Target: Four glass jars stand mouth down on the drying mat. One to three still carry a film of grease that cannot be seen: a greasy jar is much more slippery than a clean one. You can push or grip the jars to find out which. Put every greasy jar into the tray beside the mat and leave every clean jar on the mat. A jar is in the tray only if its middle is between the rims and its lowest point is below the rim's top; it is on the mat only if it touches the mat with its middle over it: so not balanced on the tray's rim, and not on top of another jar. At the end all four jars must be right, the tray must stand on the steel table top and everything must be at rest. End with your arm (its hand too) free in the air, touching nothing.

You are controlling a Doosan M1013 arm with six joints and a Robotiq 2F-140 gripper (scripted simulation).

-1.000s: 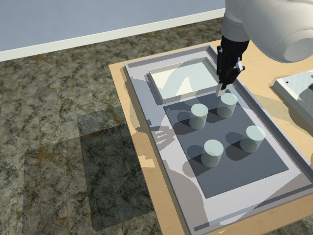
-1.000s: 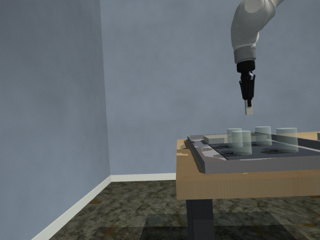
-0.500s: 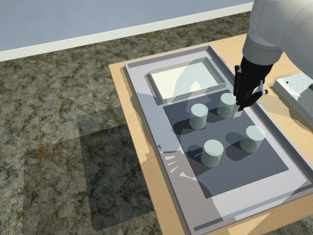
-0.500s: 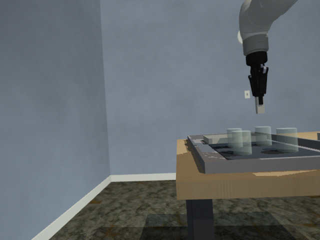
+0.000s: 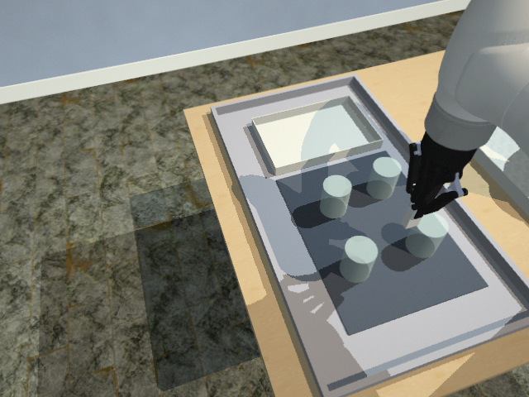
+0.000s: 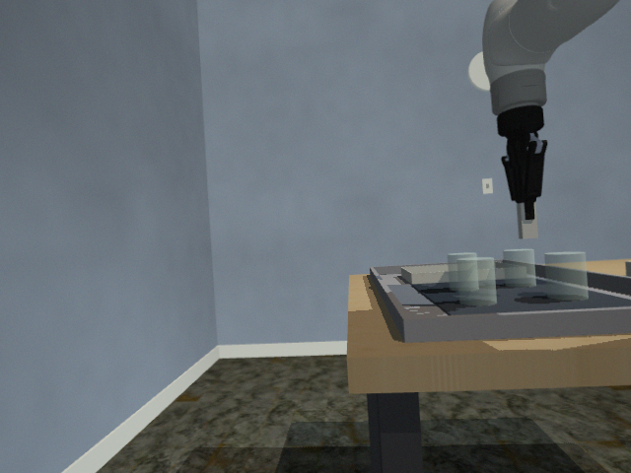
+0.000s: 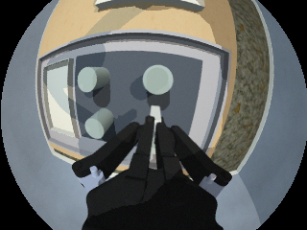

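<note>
Exterior view, hand shut, empty, above four jars, tray beside.

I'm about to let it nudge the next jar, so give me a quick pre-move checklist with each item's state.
1. Gripper shut, holding nothing: ok.
2. Fingertips above the jar tops, not touching: ok.
3. All four jars upright on the mat: ok.
4. Tray holds no jar: ok.
5. Gripper lined up near the right front jar: ok.
6. Which jars are greasy: cannot tell.
</note>
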